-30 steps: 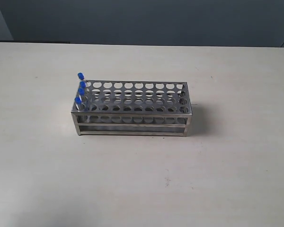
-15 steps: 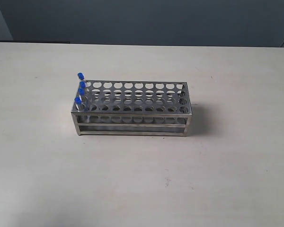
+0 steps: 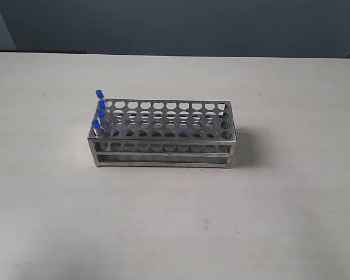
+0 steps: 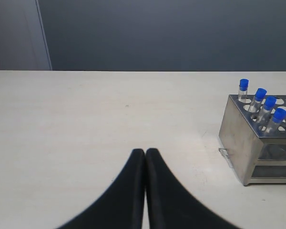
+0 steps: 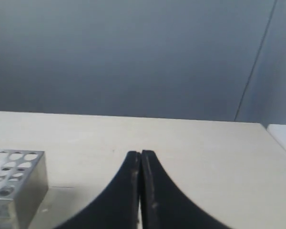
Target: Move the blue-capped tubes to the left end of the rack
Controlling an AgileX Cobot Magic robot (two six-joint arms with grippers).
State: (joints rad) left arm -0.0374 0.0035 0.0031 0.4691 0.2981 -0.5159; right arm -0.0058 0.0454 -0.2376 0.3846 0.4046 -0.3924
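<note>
1. Four tubes (image 3: 98, 111), blue-capped, clear-bodied, seated in the end column of holes at the left end of the rack (image 3: 163, 140), one per row, caps above the top plate, each leaning slightly.
2. Same tubes (image 4: 262, 102) seen from the left wrist as a short line of blue caps along the near edge of the rack (image 4: 236, 138) (plain steel end wall below them).
3. Rack steel and shiny, long side toward the exterior camera, all other holes open, standing near the middle of the table (image 3: 163, 221).
4. Only its tube-free end (image 5: 31, 191) visible from the right wrist.
5. Left gripper (image 4: 145, 150): black fingers pressed together tip to tip, holding nothing, above bare table, well apart from rack and tubes.
6. Right gripper (image 5: 140, 153): fingers likewise closed tight and empty, well apart from the rack's right end.
7. Neither gripper visible in the exterior view.
8. Around the rack: pale table with a few small dark specks (image 3: 205, 224), dark blue-grey wall (image 3: 163, 23) behind; nothing between grippers and rack.
</note>
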